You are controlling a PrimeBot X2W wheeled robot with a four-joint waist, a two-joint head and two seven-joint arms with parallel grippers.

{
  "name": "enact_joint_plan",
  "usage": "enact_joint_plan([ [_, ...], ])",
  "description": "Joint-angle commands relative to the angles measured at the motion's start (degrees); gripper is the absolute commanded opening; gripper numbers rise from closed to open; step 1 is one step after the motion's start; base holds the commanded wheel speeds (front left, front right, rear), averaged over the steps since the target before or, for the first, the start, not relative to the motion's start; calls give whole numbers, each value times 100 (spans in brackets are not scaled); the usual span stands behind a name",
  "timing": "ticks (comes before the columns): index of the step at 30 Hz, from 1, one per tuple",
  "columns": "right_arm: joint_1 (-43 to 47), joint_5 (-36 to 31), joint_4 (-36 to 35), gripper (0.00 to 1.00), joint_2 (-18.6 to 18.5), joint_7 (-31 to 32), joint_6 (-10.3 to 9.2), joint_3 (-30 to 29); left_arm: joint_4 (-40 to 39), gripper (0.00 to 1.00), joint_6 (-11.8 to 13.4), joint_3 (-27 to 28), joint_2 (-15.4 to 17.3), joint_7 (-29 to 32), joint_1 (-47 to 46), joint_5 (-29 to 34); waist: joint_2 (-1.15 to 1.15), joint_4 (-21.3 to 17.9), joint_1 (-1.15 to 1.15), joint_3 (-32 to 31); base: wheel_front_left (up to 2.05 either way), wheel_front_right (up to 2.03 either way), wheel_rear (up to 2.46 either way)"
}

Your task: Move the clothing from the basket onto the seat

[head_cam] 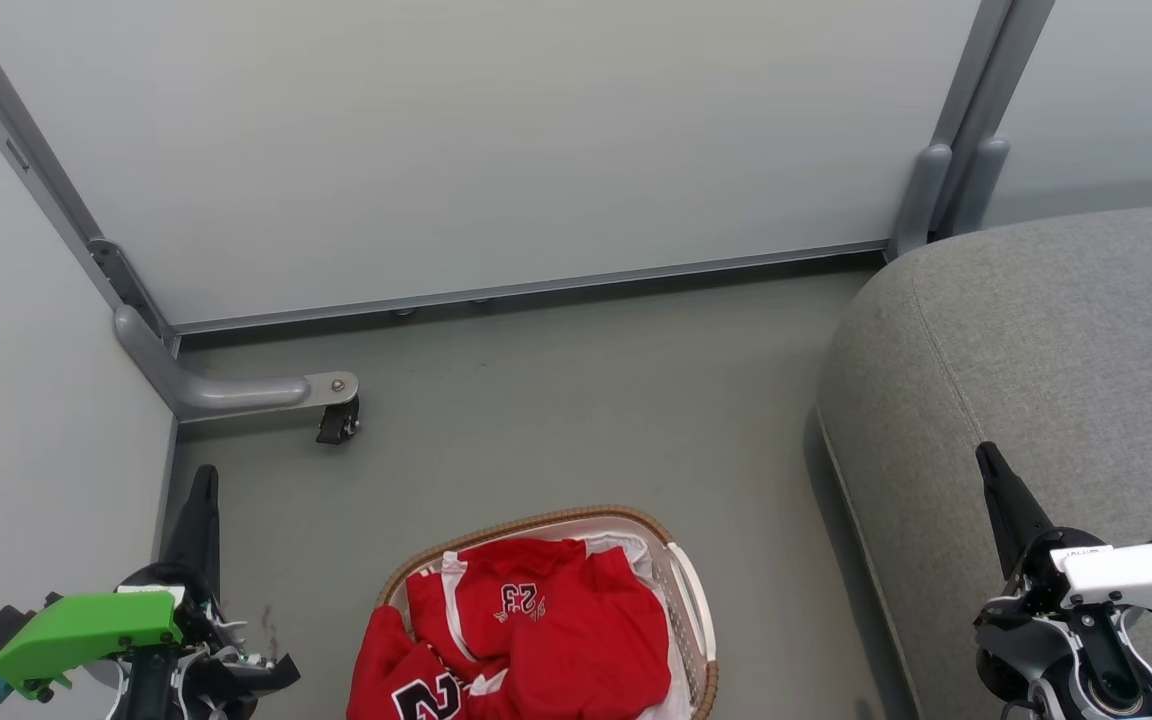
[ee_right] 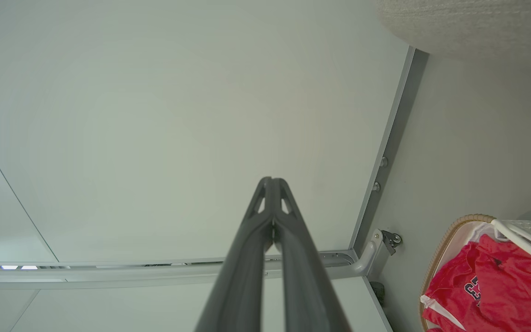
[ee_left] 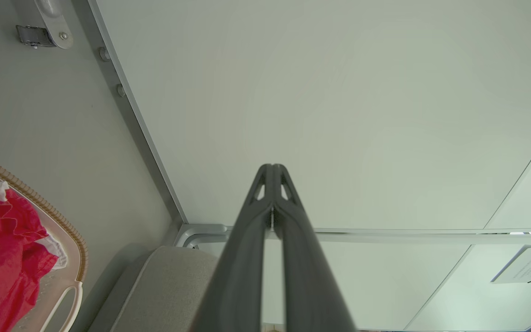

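Left claw [head_cam: 204, 478] and right claw [head_cam: 986, 455] hang clenched, empty; clothing [head_cam: 556, 625] heaps in the basket [head_cam: 536, 521], near end cut off.

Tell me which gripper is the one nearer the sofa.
The right gripper, with the white housing: in the head view its shut jaws stand against the grey sofa. The left gripper, green-housed, is over the floor beside the laundry basket.
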Motion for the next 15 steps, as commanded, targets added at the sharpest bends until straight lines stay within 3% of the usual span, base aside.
enact_joint_plan([
  [1,88,-1,-12,0,-29,-11,-1,-1,-4,0,-16,9,51,2,-83,10,0,0,0,0,0,0,0],
  [15,88,-1,-12,0,-29,-11,-1,-1,-4,0,-16,9,51,2,-83,10,0,0,0,0,0,0,0],
])
